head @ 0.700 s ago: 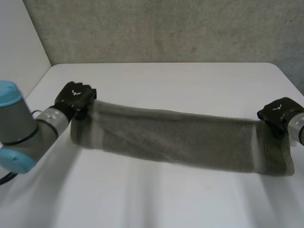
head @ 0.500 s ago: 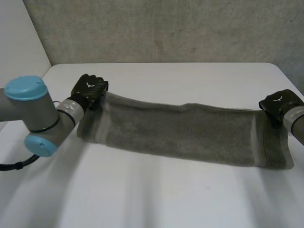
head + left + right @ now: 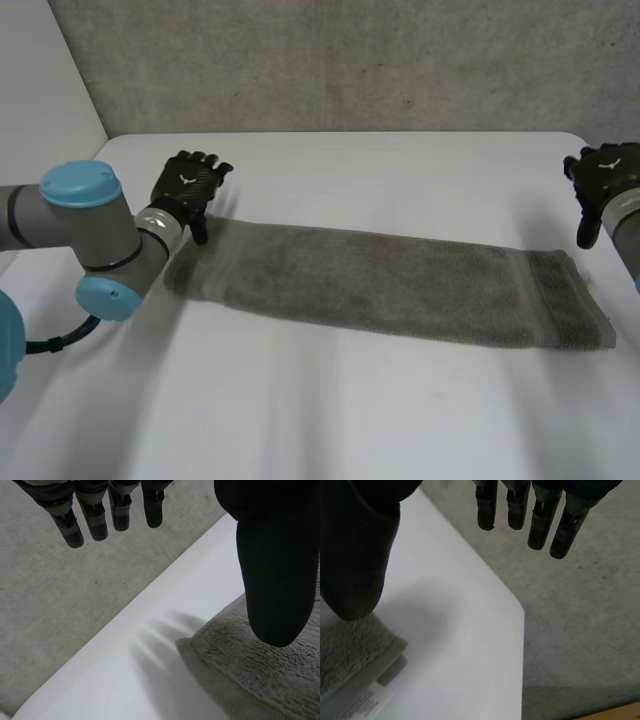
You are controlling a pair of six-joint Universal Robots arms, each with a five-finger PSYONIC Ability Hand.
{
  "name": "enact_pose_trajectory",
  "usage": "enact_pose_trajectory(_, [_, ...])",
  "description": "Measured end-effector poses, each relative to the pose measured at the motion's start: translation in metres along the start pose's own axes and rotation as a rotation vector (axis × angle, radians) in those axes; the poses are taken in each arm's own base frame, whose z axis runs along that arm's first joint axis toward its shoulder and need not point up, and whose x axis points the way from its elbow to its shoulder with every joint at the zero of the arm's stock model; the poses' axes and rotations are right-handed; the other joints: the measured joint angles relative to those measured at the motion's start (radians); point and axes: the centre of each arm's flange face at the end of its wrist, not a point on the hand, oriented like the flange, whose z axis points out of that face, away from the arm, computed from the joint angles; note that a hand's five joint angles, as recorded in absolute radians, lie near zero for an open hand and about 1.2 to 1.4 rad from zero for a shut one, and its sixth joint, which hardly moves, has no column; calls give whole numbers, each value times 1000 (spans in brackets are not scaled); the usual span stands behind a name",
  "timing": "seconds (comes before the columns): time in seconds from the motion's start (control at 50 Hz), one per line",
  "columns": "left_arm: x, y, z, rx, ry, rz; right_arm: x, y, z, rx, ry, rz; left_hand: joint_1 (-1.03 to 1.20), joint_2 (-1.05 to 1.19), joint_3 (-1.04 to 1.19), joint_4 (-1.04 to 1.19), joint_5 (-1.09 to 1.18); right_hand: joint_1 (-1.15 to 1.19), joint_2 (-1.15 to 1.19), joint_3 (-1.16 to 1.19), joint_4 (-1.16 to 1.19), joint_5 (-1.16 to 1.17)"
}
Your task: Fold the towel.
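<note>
One long grey-green terry towel [image 3: 390, 285] lies flat on the white table [image 3: 300, 420], folded to a narrow strip. In the head view it runs from 9 o'clock across to about 4 o'clock.

At the strip's 9 o'clock end, the left hand [image 3: 188, 190] sits just off the far corner, back of the hand up. In its own wrist view the fingers [image 3: 92, 510] are straight and spread, and the thumb [image 3: 275, 555] stands apart over the towel's corner. It grips nothing. Thumb contact with the cloth: cannot tell.

The right hand [image 3: 603, 172] is at 2 o'clock by the table's edge, apart from the towel's banded end. In its wrist view the fingers are straight and the thumb is wide of them, holding nothing. The towel corner under the thumb carries a white printed label [image 3: 365, 702].

A rough grey wall [image 3: 350, 60] stands beyond the table at 12 o'clock.
</note>
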Motion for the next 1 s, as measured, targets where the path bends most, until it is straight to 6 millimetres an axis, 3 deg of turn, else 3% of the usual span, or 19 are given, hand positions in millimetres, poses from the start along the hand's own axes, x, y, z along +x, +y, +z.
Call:
enact_pose_trajectory(0.1, [-4,-12,-22,-39,-12,-10,4,-6,-25,10,-12,28,-2,0,0,-1,-1,0,0,0,0,0])
enact_pose_trajectory(0.2, [-4,-23,-53,-64,-3,-49,-6,1,-51,-12,-78,35,-2,0,-1,-1,-1,-1,0,0,0,0])
enact_pose_trajectory(0.28, [-2,-32,-81,-60,-2,-148,-21,17,-70,-44,-168,49,-3,0,-1,-2,-1,-1,0,0,0,0])
enact_pose_trajectory(0.42, [-2,-36,-107,-48,0,-324,-31,50,-85,-138,-244,88,-3,0,-1,-2,-1,-1,0,0,0,0])
enact_pose_trajectory(0.54, [-7,-25,-112,-59,-17,-384,-33,69,-87,-178,-243,100,-3,0,-1,-2,-1,4,0,0,0,3])
enact_pose_trajectory(0.68, [-11,-14,-111,-38,-46,-382,-33,88,-75,-164,-201,93,-3,0,-1,-2,-1,85,56,63,39,95])
enact_pose_trajectory(0.74, [-10,-12,-111,-28,-49,-376,-32,95,-69,-171,-190,96,-3,0,-1,-2,-1,226,209,211,196,241])
enact_pose_trajectory(0.8, [-8,-10,-112,-23,-47,-372,-28,103,-62,-191,-177,97,-3,0,-1,-2,-1,711,711,678,660,687])
enact_pose_trajectory(0.86, [-6,-9,-112,-23,-42,-371,-20,109,-56,-209,-155,83,-3,0,-1,-2,-1,1064,1060,1052,1038,1055])
enact_pose_trajectory(1.0, [-3,-10,-114,-24,-36,-372,17,112,-47,-210,-51,-4,-3,0,-1,-3,0,1088,1075,1087,1079,1095])
